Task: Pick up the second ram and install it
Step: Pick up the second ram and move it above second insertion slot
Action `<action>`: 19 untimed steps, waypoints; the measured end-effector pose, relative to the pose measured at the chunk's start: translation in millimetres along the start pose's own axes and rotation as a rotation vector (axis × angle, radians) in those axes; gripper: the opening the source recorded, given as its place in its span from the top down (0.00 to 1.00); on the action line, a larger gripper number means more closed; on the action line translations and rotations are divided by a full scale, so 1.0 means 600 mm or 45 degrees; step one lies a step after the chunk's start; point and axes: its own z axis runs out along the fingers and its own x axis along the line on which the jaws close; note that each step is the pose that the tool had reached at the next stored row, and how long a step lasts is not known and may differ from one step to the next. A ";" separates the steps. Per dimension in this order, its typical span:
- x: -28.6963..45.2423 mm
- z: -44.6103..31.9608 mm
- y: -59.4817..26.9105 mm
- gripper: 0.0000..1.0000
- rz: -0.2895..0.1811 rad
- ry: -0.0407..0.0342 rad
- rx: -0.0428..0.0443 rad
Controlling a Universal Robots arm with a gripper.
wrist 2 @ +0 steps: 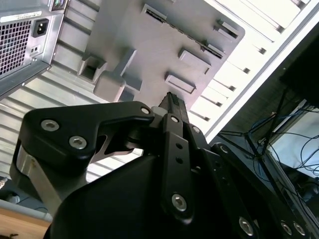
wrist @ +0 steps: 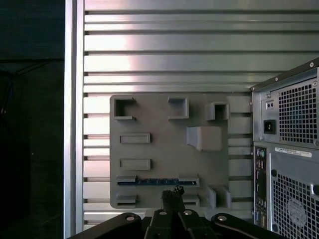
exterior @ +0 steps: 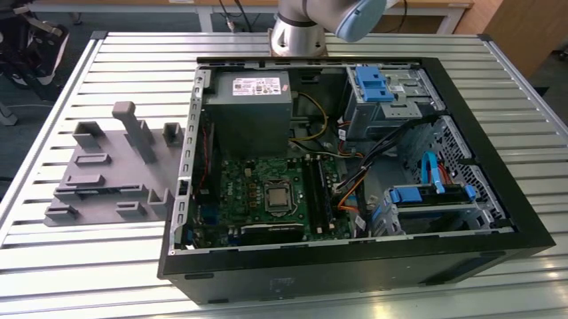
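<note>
The second ram is a thin dark strip with a bluish sheen. It stands on edge between two blocks of the grey holder tray, near the tray's edge closest to my gripper. My gripper hangs well above the tray with its fingertips together and nothing between them; its tip lines up close to one end of the strip. In the second wrist view the gripper points down at the tray. The exterior view has the tray at its left, beside the open case.
An open computer case lies on the slatted metal table, with the motherboard and its long black slots exposed. The case's rear panel stands close to the tray. The table's edge runs along the tray's other side.
</note>
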 end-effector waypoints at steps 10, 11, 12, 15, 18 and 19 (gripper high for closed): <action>0.001 0.000 0.000 0.89 -0.087 0.0039 0.015; 0.002 0.000 0.000 0.89 -0.091 0.0043 0.016; 0.002 0.001 0.000 0.89 -0.094 0.0045 0.016; 0.005 0.001 0.000 0.89 -0.108 0.0057 0.016; 0.007 0.002 0.000 0.89 -0.142 0.0067 0.015; 0.008 0.002 0.000 0.89 -0.157 0.0073 0.015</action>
